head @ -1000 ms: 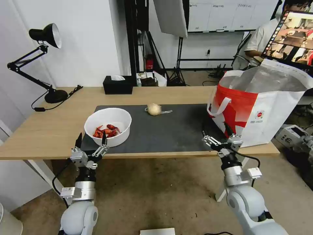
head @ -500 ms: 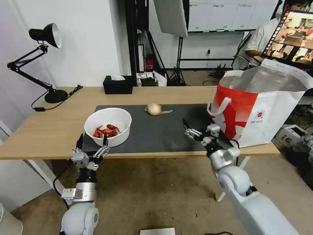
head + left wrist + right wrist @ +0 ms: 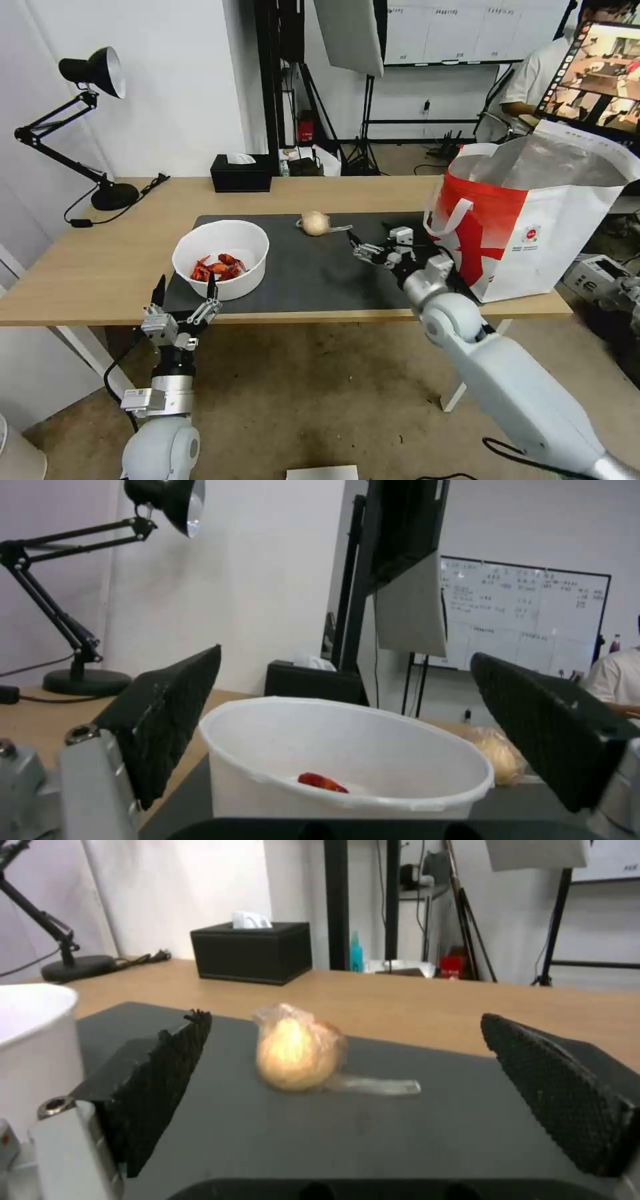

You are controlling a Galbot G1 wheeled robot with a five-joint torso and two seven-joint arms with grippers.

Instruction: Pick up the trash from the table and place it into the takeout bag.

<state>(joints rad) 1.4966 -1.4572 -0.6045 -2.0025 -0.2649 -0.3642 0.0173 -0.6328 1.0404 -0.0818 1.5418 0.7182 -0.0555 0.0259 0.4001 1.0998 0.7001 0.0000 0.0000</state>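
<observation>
Table: long light-wood table (image 3: 100, 267) with a dark grey mat (image 3: 320, 273) on it, white wall behind.
Back edge: we see a black lamp (image 3: 87, 127) at our left and a black tissue box (image 3: 241, 175) near the middle.
Bowl: white bowl (image 3: 221, 259) with red shells (image 3: 217, 268) sits on the mat's near left corner; in the left wrist view the bowl (image 3: 347, 760) stands between the 2 fingers, not touched.
Lump: beige lump (image 3: 315, 223) in clear wrap lies on the mat's far edge, apart from the bowl; in the right wrist view the lump (image 3: 297, 1055) is ahead, between the fingers' lines and not touched.
Bag: takeout bag (image 3: 533, 233) stands upright and open at the table's right end, foil lining showing.
Left gripper: our left gripper (image 3: 185, 293) hangs at the near table edge just in front of the bowl, fingers spread wide, holding nothing.
Right gripper: our right gripper (image 3: 363, 248) reaches over the mat, near the lump and to its right, fingers wide apart and empty.
</observation>
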